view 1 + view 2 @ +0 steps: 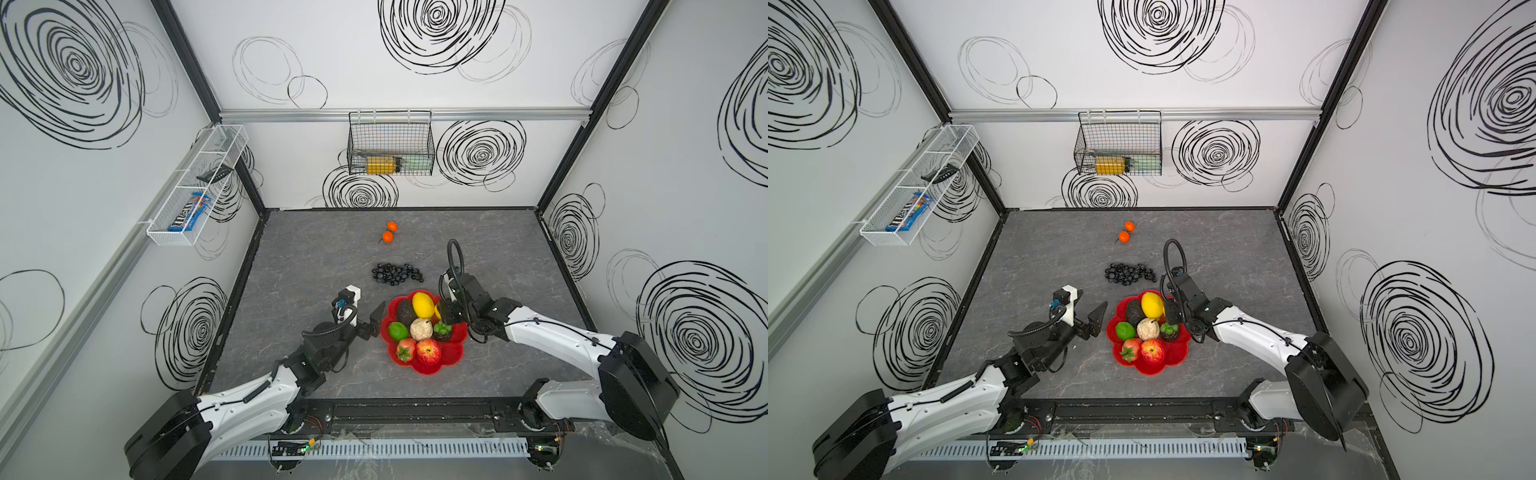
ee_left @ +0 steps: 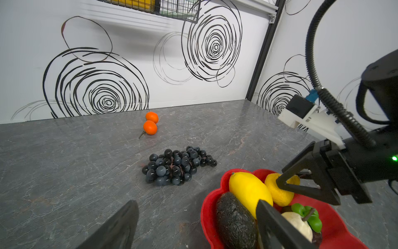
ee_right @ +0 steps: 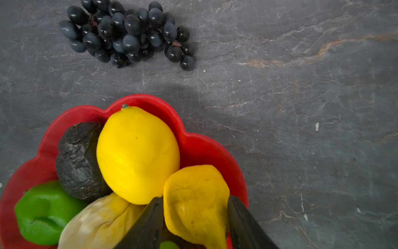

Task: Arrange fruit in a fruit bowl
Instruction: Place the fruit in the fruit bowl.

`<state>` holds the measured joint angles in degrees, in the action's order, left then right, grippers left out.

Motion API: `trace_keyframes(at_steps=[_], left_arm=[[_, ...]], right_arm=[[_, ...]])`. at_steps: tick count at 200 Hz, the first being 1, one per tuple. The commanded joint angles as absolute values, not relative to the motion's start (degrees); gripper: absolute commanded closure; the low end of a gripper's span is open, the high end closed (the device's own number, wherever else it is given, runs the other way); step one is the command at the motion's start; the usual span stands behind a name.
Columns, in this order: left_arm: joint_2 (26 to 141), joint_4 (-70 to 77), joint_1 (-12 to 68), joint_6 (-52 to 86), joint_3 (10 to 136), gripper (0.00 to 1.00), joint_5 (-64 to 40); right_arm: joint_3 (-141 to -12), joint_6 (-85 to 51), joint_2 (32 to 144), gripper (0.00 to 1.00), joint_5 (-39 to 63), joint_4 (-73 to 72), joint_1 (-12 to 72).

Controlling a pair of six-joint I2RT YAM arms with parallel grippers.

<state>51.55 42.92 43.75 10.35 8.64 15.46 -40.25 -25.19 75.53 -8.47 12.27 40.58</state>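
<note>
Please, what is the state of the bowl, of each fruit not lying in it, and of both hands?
fruit bowl, upright, partly filled.
dented lemon, squeezed in the right hand, over the bowl.
grape bunch, lying on the table near the bowl, not touching it.
tangerines, together on the table, farther back.
left hand, open, empty, beside the bowl.
right hand, closed on the dented lemon.

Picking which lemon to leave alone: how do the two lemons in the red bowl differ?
The big lemon is bright, smooth and lies free; the small lemon is duller, dented, and pinched in the right gripper. Both are yellow, side by side in the red bowl.
</note>
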Motion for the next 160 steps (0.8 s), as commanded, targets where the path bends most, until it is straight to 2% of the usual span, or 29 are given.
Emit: trace_keyframes(at_steps=[1, 69, 160], left_arm=[[51.8, 44.6, 43.3, 10.5, 8.8, 0.11, 15.2], [51.9, 44.6, 43.2, 10.5, 8.9, 0.11, 15.0], [54.5, 39.1, 41.4, 14.5, 14.6, 0.12, 12.1]], right_arm=[[-41.7, -24.8, 76.8, 0.48, -10.6, 14.4, 41.5], [-43.8, -24.3, 79.4, 0.49, -12.8, 15.1, 43.2], [-47.6, -23.1, 73.5, 0.31, -15.0, 20.5, 41.9]])
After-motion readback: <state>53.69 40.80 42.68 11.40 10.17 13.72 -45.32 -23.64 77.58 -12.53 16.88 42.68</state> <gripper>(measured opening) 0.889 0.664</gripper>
